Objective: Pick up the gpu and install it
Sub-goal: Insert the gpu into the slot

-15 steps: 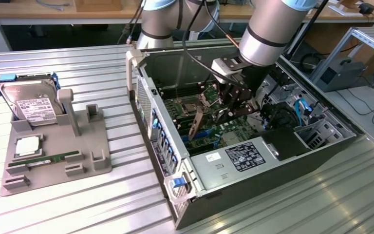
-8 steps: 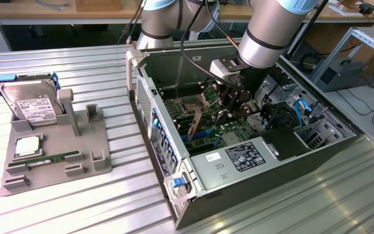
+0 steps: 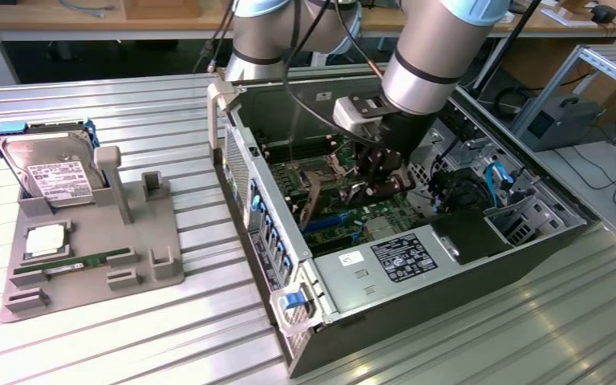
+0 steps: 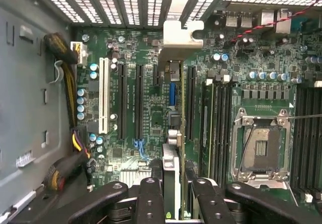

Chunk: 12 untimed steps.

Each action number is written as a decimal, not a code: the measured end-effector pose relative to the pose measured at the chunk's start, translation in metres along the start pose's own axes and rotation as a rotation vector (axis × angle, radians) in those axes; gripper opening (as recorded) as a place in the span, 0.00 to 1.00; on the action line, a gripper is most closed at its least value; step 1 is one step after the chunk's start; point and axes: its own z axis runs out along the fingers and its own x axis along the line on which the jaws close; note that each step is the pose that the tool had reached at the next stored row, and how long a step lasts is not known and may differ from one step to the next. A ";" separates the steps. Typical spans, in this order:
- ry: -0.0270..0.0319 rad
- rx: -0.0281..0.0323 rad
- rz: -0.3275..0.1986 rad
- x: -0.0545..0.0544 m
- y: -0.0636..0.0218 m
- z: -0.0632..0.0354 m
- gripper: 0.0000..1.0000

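One gpu (image 4: 172, 133) stands edge-on, clamped between the fingers (image 4: 171, 194), its silver bracket (image 4: 177, 32) ahead of them at the case's slotted rear wall (image 4: 126, 2), above the motherboard (image 4: 146, 108) inside the open computer case (image 3: 319, 321).

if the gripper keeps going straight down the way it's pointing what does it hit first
The gripper, shut on the gpu, points at the motherboard. The card's lower edge would likely meet the board's expansion slots first, though the remaining gap is unclear.

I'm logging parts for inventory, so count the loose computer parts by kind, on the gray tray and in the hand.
Hard drive: 1
Memory stick: 1
Processor chip: 1
Gpu: 1
Total: 4
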 end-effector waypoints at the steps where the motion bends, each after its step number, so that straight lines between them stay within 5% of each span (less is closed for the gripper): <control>1: -0.0001 0.0007 0.012 0.000 0.0010 0.0005 0.27; 7: 0.0000 0.0020 0.035 -0.002 0.0200 0.0043 0.27; 12: 0.0177 0.0082 0.055 -0.002 0.0322 0.0110 0.27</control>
